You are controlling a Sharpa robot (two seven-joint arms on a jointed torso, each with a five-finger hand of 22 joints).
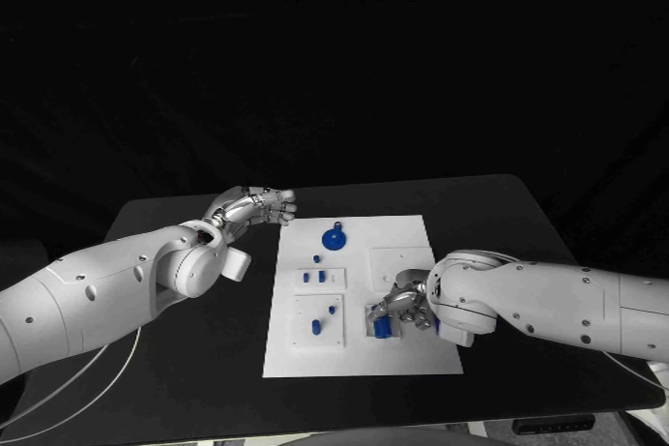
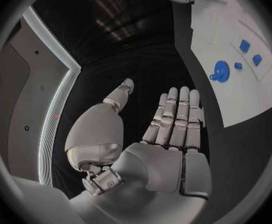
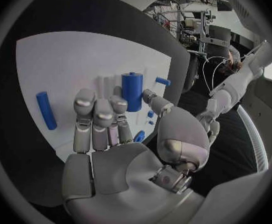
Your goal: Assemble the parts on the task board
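The left hand (image 1: 255,209) hovers off the far left corner of the task board (image 1: 419,354), palm flat, fingers straight and together, holding nothing. The right hand (image 1: 404,306) hangs low over the board's near right part — fingers apart around a blue cylinder (image 3: 132,91) lying on its side; whether they touch it, I cannot tell. One blue gear (image 1: 334,239) lies at the far end.

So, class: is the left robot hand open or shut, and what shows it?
Open. The left robot hand has its fingers straight and side by side, thumb held apart, and nothing in its palm; it is beside the board, not touching it.
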